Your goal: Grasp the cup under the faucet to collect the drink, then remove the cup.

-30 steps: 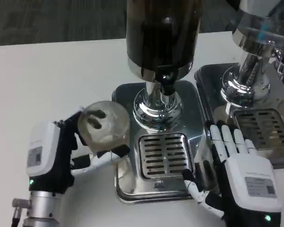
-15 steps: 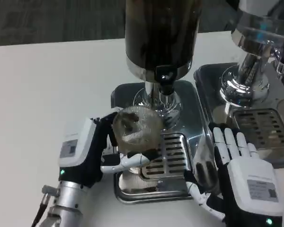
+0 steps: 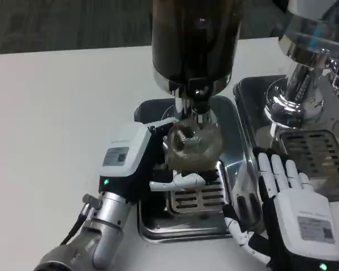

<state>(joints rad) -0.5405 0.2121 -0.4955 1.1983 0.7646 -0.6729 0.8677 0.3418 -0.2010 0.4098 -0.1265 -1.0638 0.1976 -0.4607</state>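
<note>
The left robot hand (image 3: 137, 165) grips the clear cup (image 3: 192, 144), its fingers wrapped around the cup's side, and holds it over the slotted drip grate (image 3: 199, 195), right beneath the faucet (image 3: 199, 103) of the dark drink dispenser (image 3: 195, 39). The grasp is done and the cup looks lined up under the spout. Whether drink is flowing cannot be told: the cup shows a brownish tint, but that may be the metal base seen through the plastic.

The right robot hand (image 3: 291, 200) lies flat with fingers stretched and apart, holding nothing, resting on the right edge of the steel tray (image 3: 240, 169) beside the grate. A second dispenser (image 3: 308, 62) with its own grate stands further right on the white bench (image 3: 56, 113).

What seems left: opening the tap, which neither robot hand touches now, letting the cup fill, then drawing the cup away from the tray.
</note>
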